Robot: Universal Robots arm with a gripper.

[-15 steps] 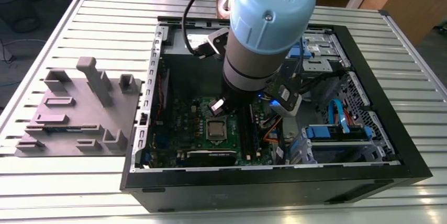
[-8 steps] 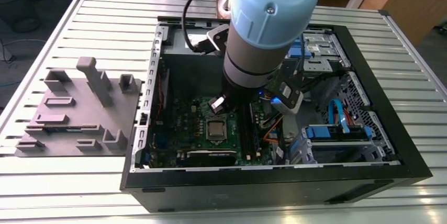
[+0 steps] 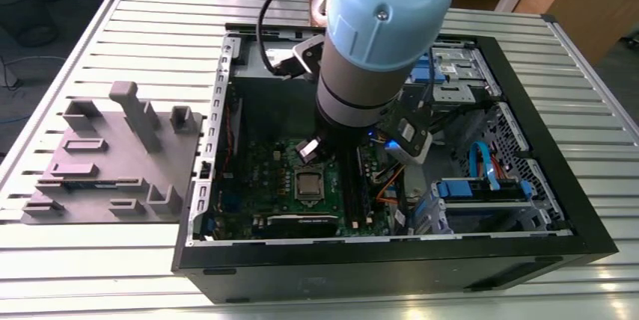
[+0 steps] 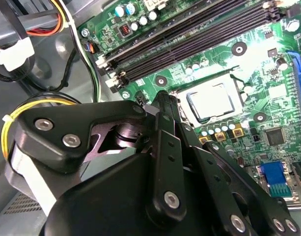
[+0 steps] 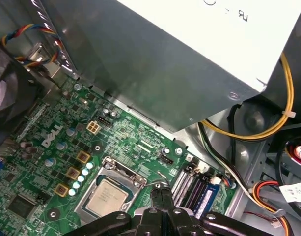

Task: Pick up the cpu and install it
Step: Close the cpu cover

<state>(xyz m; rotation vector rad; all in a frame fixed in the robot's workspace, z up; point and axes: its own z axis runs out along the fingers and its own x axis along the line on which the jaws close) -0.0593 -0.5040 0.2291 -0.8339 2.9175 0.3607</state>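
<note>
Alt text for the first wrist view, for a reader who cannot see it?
The cpu lies flat in its socket on the green motherboard, with the gripper shut and empty just beside it. A grey power-supply box borders the board.

We see a silver-grey cpu (image 4: pixel 211 101) on a green board (image 4: pixel 258 73), a black gripper (image 4: pixel 163 98), a light blue arm (image 3: pixel 384 6), a yellow cable (image 5: pixel 286 83) and a pale grey ribbed table (image 3: pixel 100 260)
</note>
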